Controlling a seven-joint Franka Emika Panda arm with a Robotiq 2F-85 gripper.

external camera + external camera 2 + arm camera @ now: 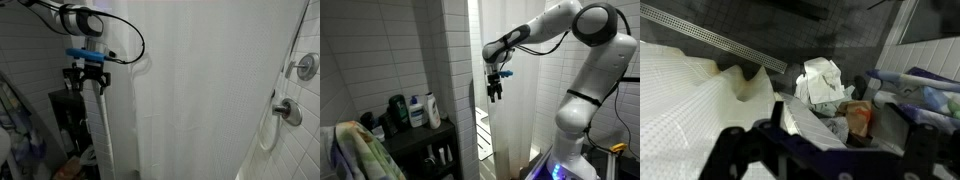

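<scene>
Shower curtain (200, 90), white and hanging in long folds, fills the near ground in an exterior view. Its free edge drops straight down, long axis vertical, right at the claw (88, 78) and on below the fingertips toward the floor. The sheet itself spreads away to one side of the claw. Whether that edge sits between the jaws or just beside them cannot be told. The jaws stand spread wide, grasping nothing. Beneath the claw lies crumpled white paper (822, 80).

Home bathroom: white shower curtain (200, 90), tiled walls (380, 50), shower valve (305, 68), toiletry bottles (417, 110).
</scene>
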